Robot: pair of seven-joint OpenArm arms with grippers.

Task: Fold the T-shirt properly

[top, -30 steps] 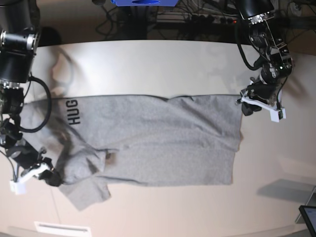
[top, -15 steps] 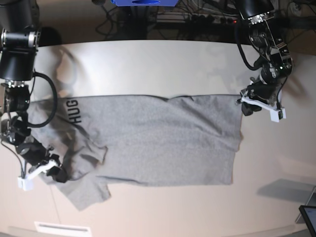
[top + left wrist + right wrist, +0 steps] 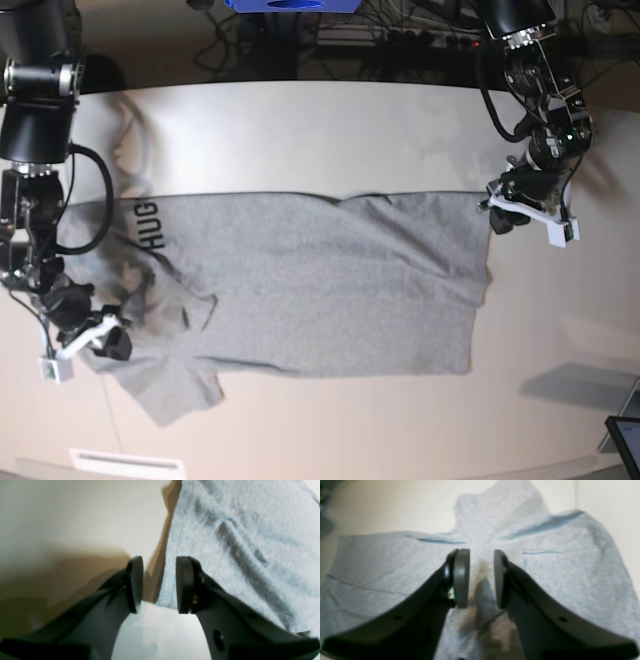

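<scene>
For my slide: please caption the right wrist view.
Right end effector open above the grey T-shirt.

— What colour is the large short-sleeved cotton T-shirt?

— Heather grey, plain across the body, with black block letters near one edge.

— And the smooth flat table under it?

— Pale beige, unpatterned.

— The grippers?

— Black fingers in both wrist views, with white pieces on them in the base view.

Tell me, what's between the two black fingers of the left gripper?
Nothing is pinched there. In the left wrist view the left gripper stands open over bare table, right at the T-shirt edge.
</scene>
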